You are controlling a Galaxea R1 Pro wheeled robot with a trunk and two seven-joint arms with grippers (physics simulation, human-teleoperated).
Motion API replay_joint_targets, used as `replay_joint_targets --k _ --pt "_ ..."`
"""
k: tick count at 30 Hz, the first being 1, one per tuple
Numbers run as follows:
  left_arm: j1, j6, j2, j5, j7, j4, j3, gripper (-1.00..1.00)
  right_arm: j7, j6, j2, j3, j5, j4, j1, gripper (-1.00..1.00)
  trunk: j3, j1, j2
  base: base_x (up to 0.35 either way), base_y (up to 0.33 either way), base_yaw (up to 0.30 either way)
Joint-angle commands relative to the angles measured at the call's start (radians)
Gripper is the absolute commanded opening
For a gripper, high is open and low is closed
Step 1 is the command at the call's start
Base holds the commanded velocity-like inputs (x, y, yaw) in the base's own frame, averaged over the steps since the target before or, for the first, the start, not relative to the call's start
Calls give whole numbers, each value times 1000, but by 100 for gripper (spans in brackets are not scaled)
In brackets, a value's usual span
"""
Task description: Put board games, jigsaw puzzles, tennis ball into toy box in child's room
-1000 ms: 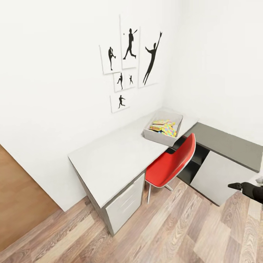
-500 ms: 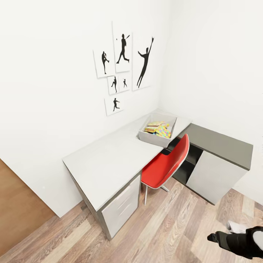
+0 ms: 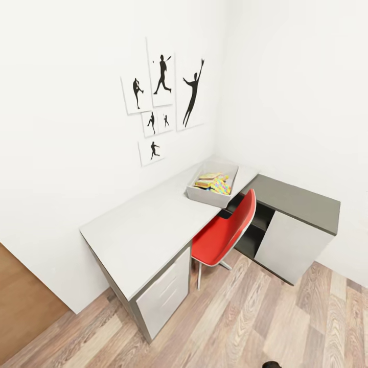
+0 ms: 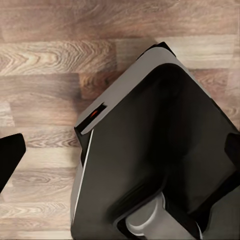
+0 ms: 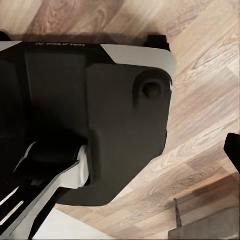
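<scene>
The grey toy box (image 3: 203,198) stands on the far end of the light grey table (image 3: 143,230), near the room's corner. Colourful flat toys (image 3: 214,183) lie inside it; I cannot tell which ones they are. No other toy lies on the tabletop. My left gripper (image 4: 120,150) hangs over the wooden floor and my own dark base, with its fingers (image 4: 10,157) wide apart and nothing between them. My right gripper (image 5: 120,145) is likewise low beside the base, with one finger (image 5: 233,150) at the picture's edge, and it is open and holds nothing.
A red chair (image 3: 225,232) is tucked against the table below the toy box. A low cabinet (image 3: 299,207) with a dark top runs along the right wall. Silhouette posters (image 3: 163,97) hang above the table. A brown wooden panel (image 3: 23,306) stands at the left.
The camera has moved, so the table and chair sit further left and slightly lower in the picture. My right arm has dropped from the right side to the picture's bottom edge.
</scene>
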Motion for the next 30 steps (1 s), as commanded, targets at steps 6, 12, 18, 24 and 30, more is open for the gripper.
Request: replay_joint_targets --k 6,12,18,24,30 --pt "0 -15 0 -60 34 29 9 100 125 -211 161 94 106 400 -120 100 7 1 -2 0 0 -115" --pt "0 -20 1 -70 42 35 9 100 164 -264 193 110 134 484 -146 100 16 1 -2 0 0 -121" --pt "0 -22 3 -75 44 37 9 100 177 -284 201 115 143 511 -156 100 25 1 -2 0 0 -132" --pt "0 -23 9 -72 46 38 13 100 181 -293 203 117 146 519 -161 100 34 1 -2 0 0 -140" --pt "0 -22 26 -66 48 40 18 100 182 -312 203 117 147 523 -162 100 43 1 -2 0 0 -143"
